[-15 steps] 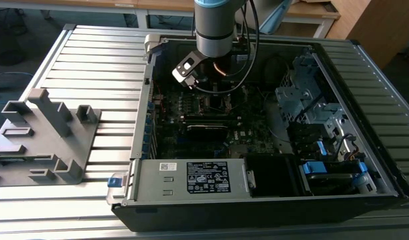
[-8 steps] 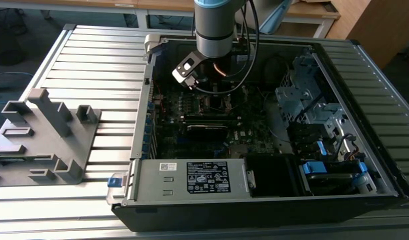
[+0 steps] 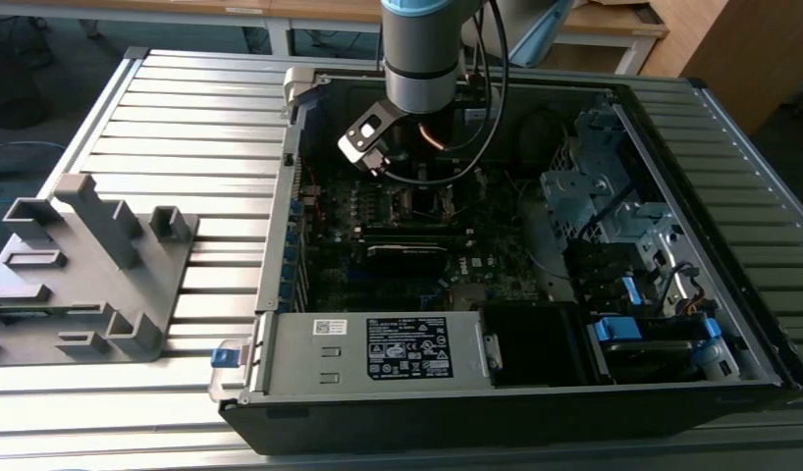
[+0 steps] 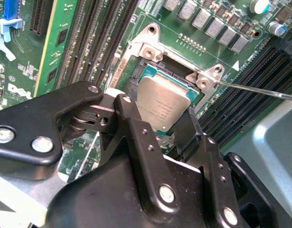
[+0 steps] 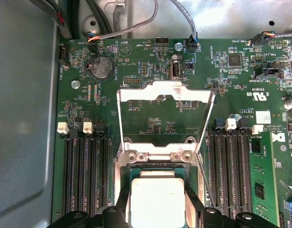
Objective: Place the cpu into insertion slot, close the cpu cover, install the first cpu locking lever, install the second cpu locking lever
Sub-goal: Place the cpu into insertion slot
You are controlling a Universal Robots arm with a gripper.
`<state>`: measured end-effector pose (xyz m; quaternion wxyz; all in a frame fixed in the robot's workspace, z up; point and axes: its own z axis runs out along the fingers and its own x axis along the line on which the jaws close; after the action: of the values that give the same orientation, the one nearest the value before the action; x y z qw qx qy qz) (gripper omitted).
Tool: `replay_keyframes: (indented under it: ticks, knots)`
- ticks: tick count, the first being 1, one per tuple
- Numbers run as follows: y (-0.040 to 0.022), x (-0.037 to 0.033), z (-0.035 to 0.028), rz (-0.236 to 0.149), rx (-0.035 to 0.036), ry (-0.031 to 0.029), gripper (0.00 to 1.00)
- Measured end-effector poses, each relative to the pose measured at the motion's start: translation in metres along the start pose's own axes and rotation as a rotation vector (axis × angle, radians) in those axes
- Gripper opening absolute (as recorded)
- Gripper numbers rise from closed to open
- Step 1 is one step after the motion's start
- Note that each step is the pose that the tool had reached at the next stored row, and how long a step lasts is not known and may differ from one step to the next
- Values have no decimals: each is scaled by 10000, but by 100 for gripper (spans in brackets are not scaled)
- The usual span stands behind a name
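- cpu [image 5: 157, 199] sits directly between the fingers of the gripper [image 4: 153, 108], straight under the wrist, so nothing lies off to one side of it.
- gripper is closed down to the chip's width and appears to hold the cpu by two opposite edges, the ones that face the two banks of memory slots [image 5: 84, 171].
- the chip lies flat inside the frame of the insertion slot [image 4: 174, 69]; i cannot tell whether it is fully seated or just above the contacts.
- the chip is square, so it has no long axis; its edges run square with the socket rim in both wrist views.
- the cpu cover [image 5: 136, 90] stands raised on its hinge at the far side of the socket from the gripper, its window open and the slot uncovered.
- a thin locking lever [image 4: 259, 90] points away from one hinge corner of the socket, not latched down.
- in the exterior view the robot arm [image 3: 428, 59] reaches down into the open computer case [image 3: 277, 294], which lies on the slatted worktop [image 3: 179, 128]; a grey fixture [image 3: 87, 265] stands well apart at the exterior view's left.
- writing: the power supply label [image 3: 408, 346] carries print, as do the chip's metal top and the green board, which has white lettering.
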<state>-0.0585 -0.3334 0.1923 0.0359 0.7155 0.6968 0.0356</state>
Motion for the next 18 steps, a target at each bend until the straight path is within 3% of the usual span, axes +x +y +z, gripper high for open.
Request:
replay_keyframes:
  ticks: [12, 18]
  knots:
    - [4, 1, -22, 0, -2, 3, 54]
    - [3, 0, -15, -3, -6, -24, 54]
